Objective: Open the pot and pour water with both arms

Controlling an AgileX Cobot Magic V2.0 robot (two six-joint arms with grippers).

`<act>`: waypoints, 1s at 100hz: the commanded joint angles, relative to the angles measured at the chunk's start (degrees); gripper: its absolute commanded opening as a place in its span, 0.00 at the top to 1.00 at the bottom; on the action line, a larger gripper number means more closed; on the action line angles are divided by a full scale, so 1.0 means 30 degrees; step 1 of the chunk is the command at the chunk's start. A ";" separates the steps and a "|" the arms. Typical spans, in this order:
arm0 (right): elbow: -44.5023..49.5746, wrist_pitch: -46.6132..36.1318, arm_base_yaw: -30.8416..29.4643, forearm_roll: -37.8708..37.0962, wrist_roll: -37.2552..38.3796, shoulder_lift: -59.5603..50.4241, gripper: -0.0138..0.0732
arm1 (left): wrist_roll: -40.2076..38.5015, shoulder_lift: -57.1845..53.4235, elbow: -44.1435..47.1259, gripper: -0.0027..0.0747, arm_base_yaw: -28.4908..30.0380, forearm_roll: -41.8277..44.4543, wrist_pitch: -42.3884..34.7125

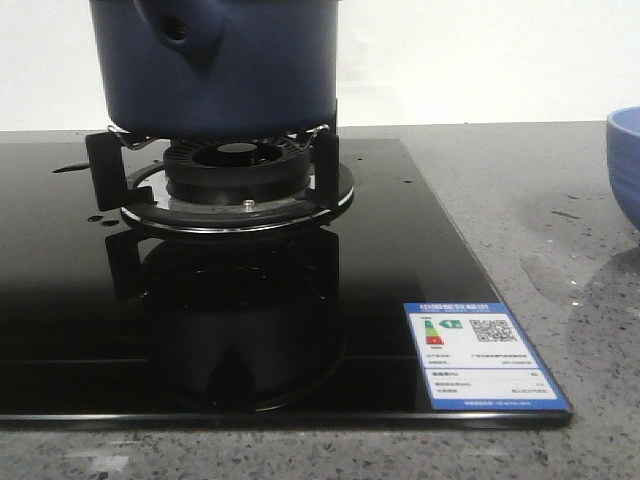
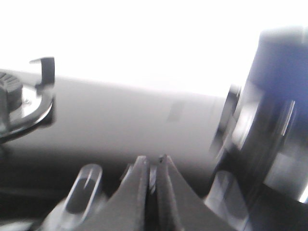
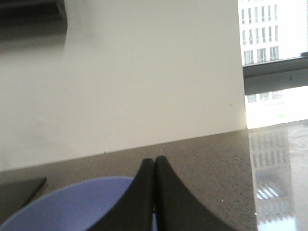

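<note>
**Both grippers closed and empty; pot on the burner**

Left gripper (image 2: 153, 161) shows its two dark fingers pressed together with nothing between them, low over the glossy black glass hob (image 1: 60, 300). Its wrist view is blurred, so the dark blue mass beside it is probably the large matte navy-blue cylindrical pot (image 2: 281, 86), though I cannot be sure. The right gripper (image 3: 154, 163) is likewise shut tip to tip and holds nothing; it hangs just above the rim of a periwinkle-blue round bowl (image 3: 72, 204) on the grey speckled stone counter (image 3: 207, 159), with a plain cream wall (image 3: 144, 72) behind.

From the front, the pot sits upright on the black metal pan supports (image 1: 105, 165) over the round black gas burner (image 1: 238, 165), its stubby handle socket with a round hole (image 1: 180, 30) facing the camera. The bowl stands at the counter's right edge, well apart from the pot. A blue-and-white energy label (image 1: 482, 355) is stuck on the hob's near right corner.
</note>
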 commanded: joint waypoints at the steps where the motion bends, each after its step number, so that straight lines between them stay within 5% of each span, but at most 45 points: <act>1: 0.0510 -0.2538 -0.0108 0.1754 0.0096 -0.0256 0.91 | -0.0205 -0.0502 0.0521 0.99 0.0010 -0.5213 -0.3419; 13: 0.0386 -0.2071 -0.0108 0.4245 0.0096 -0.0256 0.91 | -0.0205 -0.0502 0.0484 0.99 0.0010 -1.1942 -0.4371; 23: 0.0049 -0.0894 -0.0108 0.4464 0.0096 -0.0256 0.91 | -0.0205 -0.0502 0.0484 0.99 0.0010 -1.4226 -0.4543; 34: -0.0973 -0.0040 -0.0070 0.4497 0.0096 -0.0256 0.91 | -0.0167 -0.0502 -0.0033 0.99 -0.0085 -1.4006 -0.3891; 51: -0.3969 0.4875 0.0128 0.4115 0.0059 0.1244 0.91 | -0.0167 0.0626 -0.2228 0.99 -0.0171 -1.1011 -0.0115; 79: -0.8696 1.1185 0.0231 0.3284 0.0059 0.6623 0.91 | 0.1360 0.6214 -0.7311 0.99 -0.0171 -0.7531 0.5243; 91: -0.9371 1.1516 0.0769 0.3930 0.0059 0.7347 0.91 | 0.4694 0.7252 -0.8302 0.99 -0.0932 -0.7531 0.4848; 100: -0.9631 1.1835 0.0869 0.4558 0.0059 0.7577 0.91 | 0.4804 0.7294 -0.8240 0.99 -0.1482 -0.7661 0.4190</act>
